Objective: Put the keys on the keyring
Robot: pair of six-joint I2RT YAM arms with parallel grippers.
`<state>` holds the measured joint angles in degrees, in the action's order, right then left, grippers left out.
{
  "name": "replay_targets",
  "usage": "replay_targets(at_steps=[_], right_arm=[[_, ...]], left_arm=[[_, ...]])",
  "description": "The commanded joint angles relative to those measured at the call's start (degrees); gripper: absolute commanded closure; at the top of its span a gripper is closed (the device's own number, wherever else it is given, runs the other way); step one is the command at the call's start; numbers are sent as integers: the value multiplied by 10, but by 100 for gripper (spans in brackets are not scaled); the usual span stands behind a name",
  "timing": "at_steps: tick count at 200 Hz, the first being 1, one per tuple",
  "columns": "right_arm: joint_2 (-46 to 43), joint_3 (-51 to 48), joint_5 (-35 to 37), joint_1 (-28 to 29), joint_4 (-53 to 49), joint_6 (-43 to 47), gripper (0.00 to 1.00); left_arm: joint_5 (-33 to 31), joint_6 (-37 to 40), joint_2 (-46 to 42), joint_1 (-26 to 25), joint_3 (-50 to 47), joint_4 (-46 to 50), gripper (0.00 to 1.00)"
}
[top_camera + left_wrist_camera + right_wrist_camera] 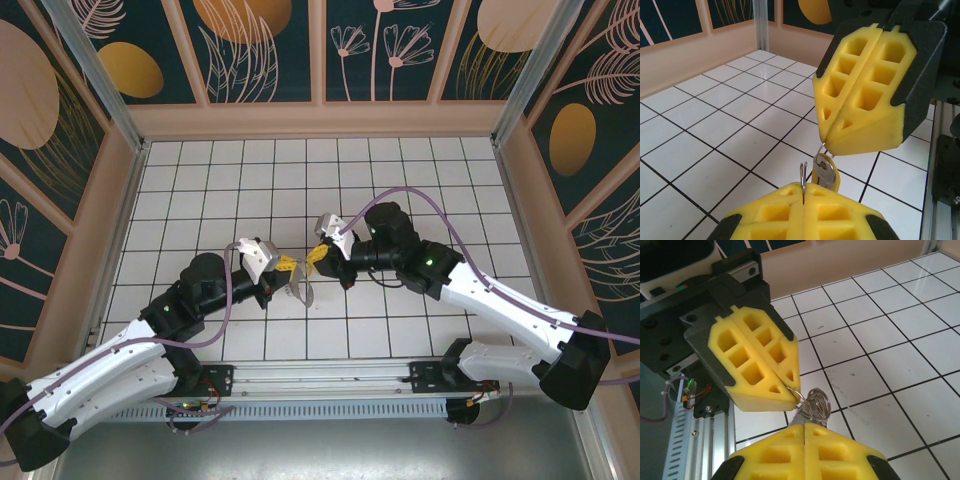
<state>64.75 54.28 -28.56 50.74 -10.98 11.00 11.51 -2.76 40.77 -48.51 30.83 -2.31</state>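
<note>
Left wrist: one key (825, 173), one keyring (803, 175), two end effectors (803, 196) (831, 138) holding one each.

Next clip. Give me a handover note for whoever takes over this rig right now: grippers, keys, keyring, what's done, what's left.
Left gripper: shut, pinching the keyring above the table.
Right gripper: shut, tip to tip with the left, holding the key by its own thin ring.
Key: one silver key hangs at the ring between the fingertips. Whether it is fully threaded on cannot be told.
Done: ring and key are held off the table by both arms.
Left: probably check that the key is seated on the ring, then set it down.
</note>
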Motion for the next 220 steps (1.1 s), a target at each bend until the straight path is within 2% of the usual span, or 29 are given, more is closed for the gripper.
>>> replay_targets(at_steps=[1,98,220], right_arm=[[-4,21,-26,5,2,-14,100],[24,41,-38,7,7,-15,100],[44,60,-12,6,-11,-15,100]], left_arm=[[-3,8,-2,-3,19,-9,100],[4,6,1,-3,18,-14,100],[8,6,0,-3,18,-13,100]])
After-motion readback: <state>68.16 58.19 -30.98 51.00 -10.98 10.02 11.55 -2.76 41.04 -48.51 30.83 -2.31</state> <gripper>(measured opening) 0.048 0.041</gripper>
